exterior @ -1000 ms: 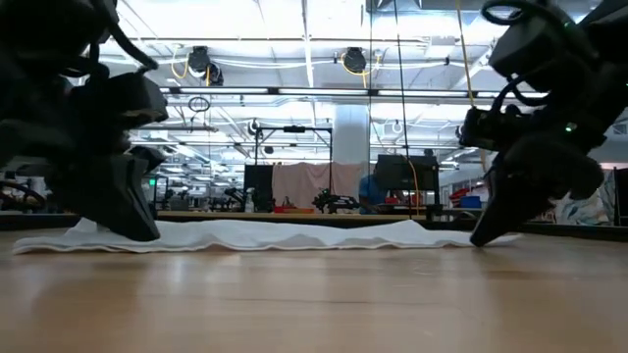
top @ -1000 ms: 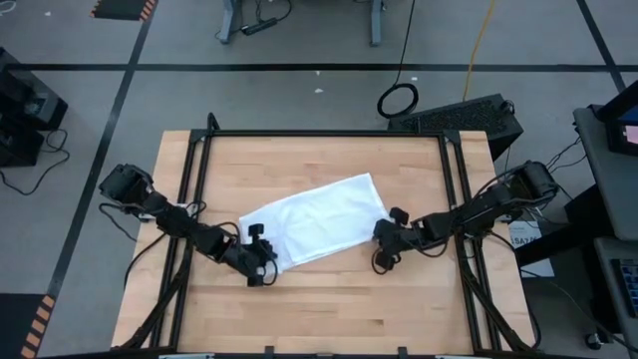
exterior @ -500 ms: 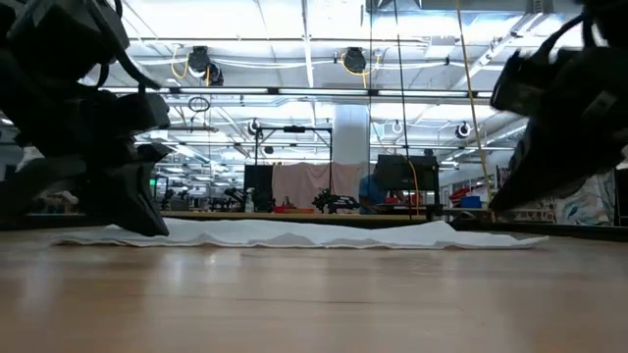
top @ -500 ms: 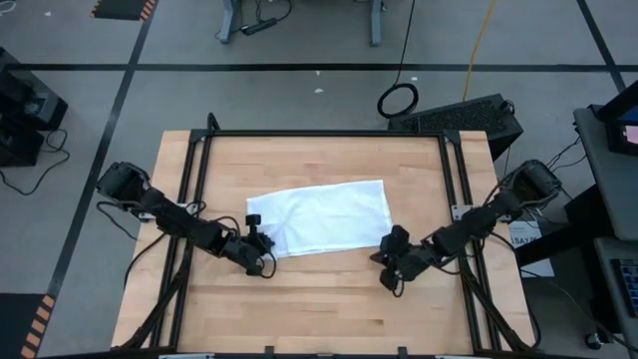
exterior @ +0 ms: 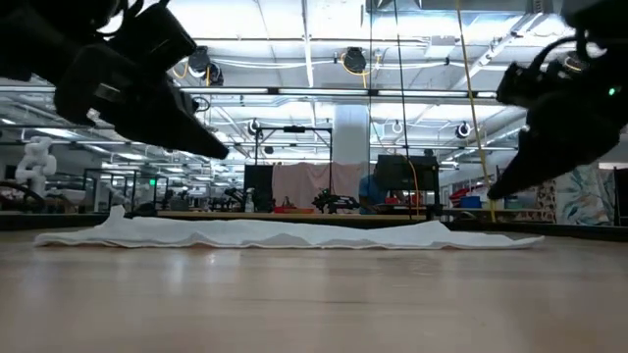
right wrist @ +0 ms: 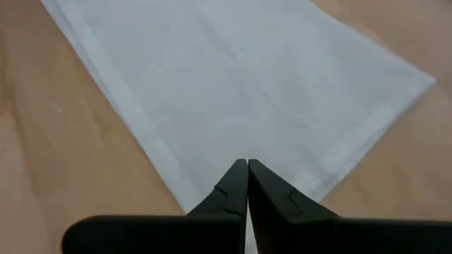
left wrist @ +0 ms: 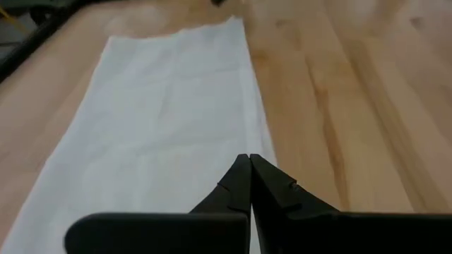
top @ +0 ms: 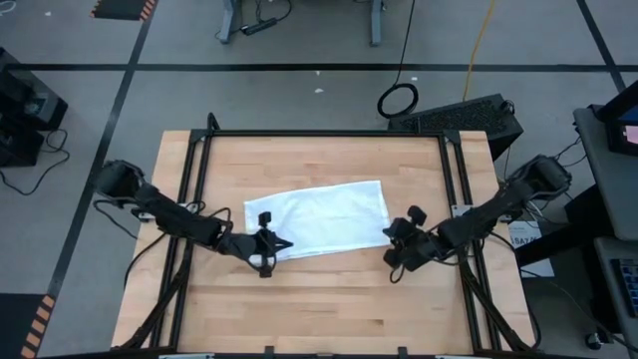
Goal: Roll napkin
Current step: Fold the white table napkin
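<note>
The white napkin (top: 319, 219) lies flat on the wooden table (top: 319, 299) as a long folded strip, its length running left to right. It also shows in the low view (exterior: 285, 233) and in both wrist views (left wrist: 162, 120) (right wrist: 240, 85). My left gripper (top: 286, 242) is shut and empty, raised above the strip's left end (exterior: 209, 147) (left wrist: 248, 161). My right gripper (top: 389, 238) is shut and empty, raised above the strip's right end (exterior: 494, 191) (right wrist: 247, 164).
A black metal frame (top: 319, 134) runs along the table's far edge and down both sides. Bare wood lies between the napkin and the near edge. Cables and a black case (top: 469, 115) lie on the floor beyond the far right corner.
The napkin has turned from slanting to lying about parallel with the table's long edges, and has kept still since. Both grippers, which stood low at the napkin's ends, have risen clear of the table. The left one has gone a little toward the table's right.
</note>
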